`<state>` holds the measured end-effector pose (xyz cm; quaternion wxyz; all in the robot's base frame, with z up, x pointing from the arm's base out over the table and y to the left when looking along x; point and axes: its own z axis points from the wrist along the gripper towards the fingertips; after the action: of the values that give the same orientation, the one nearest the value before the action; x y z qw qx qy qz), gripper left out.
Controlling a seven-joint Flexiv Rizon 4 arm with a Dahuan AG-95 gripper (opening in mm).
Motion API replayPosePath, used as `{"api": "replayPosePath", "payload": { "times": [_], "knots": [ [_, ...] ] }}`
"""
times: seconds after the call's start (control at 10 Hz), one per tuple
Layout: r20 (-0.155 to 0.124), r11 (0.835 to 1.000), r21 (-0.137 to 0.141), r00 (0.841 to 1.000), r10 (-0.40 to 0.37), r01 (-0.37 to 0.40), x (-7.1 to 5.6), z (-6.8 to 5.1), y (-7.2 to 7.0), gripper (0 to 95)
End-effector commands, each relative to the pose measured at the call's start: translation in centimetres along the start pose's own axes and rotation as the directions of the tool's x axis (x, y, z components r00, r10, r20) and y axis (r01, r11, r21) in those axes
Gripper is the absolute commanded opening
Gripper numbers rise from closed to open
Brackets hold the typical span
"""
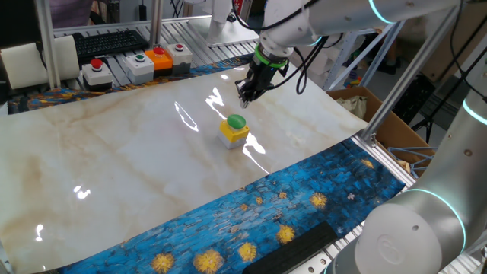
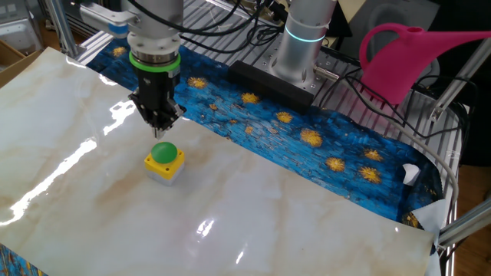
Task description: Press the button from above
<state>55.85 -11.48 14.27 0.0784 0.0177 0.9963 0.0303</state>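
The button (image 1: 237,121), a green dome on a small yellow box (image 1: 233,135), sits near the middle of the pale marble-patterned tabletop (image 1: 114,167). The gripper (image 2: 161,129) hangs above it, pointing down, its tip clear of the dome with a strip of tabletop visible between them in the other fixed view. The fingertips come together in a pale, silvery point (whether they actually touch cannot be told from either view). A blue starry-patterned cloth (image 2: 307,130) borders the marble sheet. At the far edge in one fixed view stand grey button boxes (image 1: 139,67) and an orange box (image 1: 160,58). A pink watering can (image 2: 406,54) stands off the tabletop.
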Motion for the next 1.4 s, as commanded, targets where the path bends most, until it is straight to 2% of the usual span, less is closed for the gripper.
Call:
{"api": "replayPosePath", "payload": {
  "times": [0.1,0.3,0.8,1.4],
  "knots": [
    [0.0,1.0,-0.012,1.0,0.003,-0.003,-0.2,0.4,0.0,0.0],
    [-0.001,0.999,-0.047,1.0,0.019,-0.019,-0.2,0.7,0.0,0.0],
    [0.005,0.998,-0.053,1.0,0.025,-0.024,-0.1,2.2,0.1,0.0],
    [0.026,0.999,-0.05,1.0,0.012,-0.011,-0.1,2.3,0.1,0.0]
  ]
}}
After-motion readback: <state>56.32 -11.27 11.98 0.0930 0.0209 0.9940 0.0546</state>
